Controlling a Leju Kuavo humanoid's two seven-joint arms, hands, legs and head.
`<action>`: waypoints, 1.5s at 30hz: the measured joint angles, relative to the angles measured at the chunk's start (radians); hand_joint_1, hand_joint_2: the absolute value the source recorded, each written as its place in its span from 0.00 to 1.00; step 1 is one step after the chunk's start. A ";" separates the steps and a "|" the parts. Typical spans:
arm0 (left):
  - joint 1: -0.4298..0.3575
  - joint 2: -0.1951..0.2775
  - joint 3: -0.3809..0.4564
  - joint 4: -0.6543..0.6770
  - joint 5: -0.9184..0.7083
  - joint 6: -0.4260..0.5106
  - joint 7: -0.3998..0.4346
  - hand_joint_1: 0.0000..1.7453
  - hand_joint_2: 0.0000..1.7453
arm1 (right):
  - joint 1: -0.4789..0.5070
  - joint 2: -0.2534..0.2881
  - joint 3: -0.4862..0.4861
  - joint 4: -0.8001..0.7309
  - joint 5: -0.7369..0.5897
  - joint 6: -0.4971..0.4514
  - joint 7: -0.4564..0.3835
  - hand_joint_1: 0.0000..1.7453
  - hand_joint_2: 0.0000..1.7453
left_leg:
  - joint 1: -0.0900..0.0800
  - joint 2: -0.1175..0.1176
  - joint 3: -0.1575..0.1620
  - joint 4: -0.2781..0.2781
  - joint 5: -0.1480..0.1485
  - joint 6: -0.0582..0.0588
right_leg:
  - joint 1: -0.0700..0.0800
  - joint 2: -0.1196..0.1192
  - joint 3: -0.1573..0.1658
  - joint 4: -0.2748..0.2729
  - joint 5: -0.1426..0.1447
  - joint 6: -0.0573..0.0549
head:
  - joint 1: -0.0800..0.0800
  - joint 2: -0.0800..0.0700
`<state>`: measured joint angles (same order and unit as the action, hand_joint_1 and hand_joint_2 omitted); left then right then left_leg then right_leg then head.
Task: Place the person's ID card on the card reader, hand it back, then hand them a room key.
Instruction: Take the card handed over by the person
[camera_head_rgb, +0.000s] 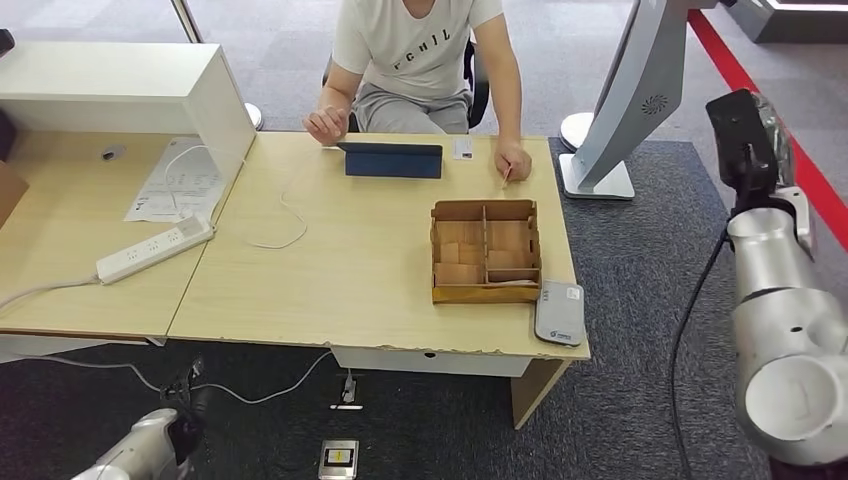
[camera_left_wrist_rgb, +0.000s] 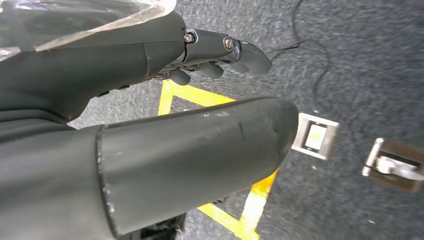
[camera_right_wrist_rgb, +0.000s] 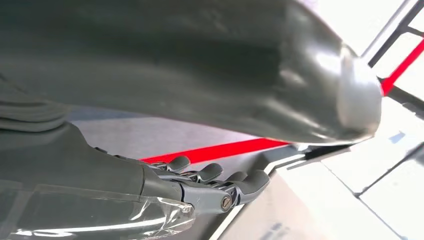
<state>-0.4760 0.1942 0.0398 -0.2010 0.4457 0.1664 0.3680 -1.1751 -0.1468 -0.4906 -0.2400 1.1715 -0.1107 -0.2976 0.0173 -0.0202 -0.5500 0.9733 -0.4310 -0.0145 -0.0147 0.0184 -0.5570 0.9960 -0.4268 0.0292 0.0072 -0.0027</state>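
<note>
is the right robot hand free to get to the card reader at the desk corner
Probably yes: the right robot hand is raised beside the desk holding nothing, and the card reader lies bare at the near right corner, nothing between them.

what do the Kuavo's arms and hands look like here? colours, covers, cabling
Right arm: silver rounded shells, a black cable hanging beside it, a black wrist section under clear film. Right hand and left hand: dark grey, thick smooth thumb covers, segmented fingers with silver screws, clear plastic wrap. Left arm: silver.
</note>
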 joint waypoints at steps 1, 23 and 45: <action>-0.013 0.002 0.000 0.000 0.001 0.006 0.011 0.00 0.00 | -0.012 0.014 0.025 -0.004 0.016 -0.007 -0.009 0.00 0.00 | 0.000 0.000 0.000 0.000 0.000 0.000 | 0.001 0.000 0.000 0.000 0.000 0.000 | 0.000 0.000; -0.031 0.012 -0.052 0.003 -0.083 -0.004 -0.119 0.00 1.00 | 0.074 -0.011 0.557 -0.052 0.198 -0.219 0.097 0.00 0.75 | 0.013 -0.001 -0.051 0.010 0.018 -0.003 | 0.011 -0.001 -0.047 -0.003 0.022 -0.002 | 0.000 0.000; 0.329 -0.055 -0.148 -0.006 -0.008 -0.062 -0.503 0.00 0.00 | 0.078 -0.188 0.719 -0.094 0.153 -0.216 0.166 0.00 1.00 | -0.001 0.009 -0.034 0.009 0.009 0.010 | 0.001 0.009 -0.029 -0.003 0.017 0.009 | 0.000 0.000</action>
<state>-0.1469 0.1391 -0.1084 -0.2073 0.4375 0.1043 -0.1345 -1.0969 -0.3347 0.2282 -0.3340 1.3249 -0.3263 -0.1314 0.0163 -0.0109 -0.5836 0.9826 -0.4223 -0.0044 -0.0139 0.0274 -0.5861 0.9928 -0.4101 0.0385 0.0075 -0.0027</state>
